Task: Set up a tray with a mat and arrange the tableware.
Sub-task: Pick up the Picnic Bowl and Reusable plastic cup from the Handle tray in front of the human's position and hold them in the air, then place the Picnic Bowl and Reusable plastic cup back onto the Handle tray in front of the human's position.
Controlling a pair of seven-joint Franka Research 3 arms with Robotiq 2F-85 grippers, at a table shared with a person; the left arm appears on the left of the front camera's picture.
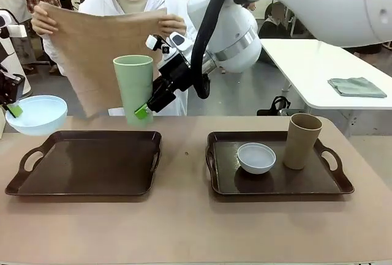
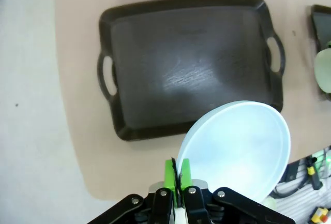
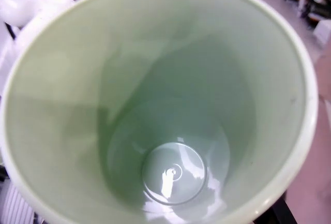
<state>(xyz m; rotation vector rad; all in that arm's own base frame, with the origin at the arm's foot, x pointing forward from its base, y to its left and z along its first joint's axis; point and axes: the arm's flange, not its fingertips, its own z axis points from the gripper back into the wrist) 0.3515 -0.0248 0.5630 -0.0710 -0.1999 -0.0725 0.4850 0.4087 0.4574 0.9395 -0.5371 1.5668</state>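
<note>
Pinching the pale blue bowl (image 1: 37, 114) by its rim, the left fingers (image 2: 169, 175) are holding it above the tabletop (image 1: 184, 228) beside the left tray (image 1: 86, 190); the right fingers (image 1: 141, 112) are gripping the tall pale green cup (image 1: 134, 84) aloft near that tray's far edge.

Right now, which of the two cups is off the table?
The pale green cup, held up by the right gripper; the tan-brown cup stands on the right-hand tray.
</note>
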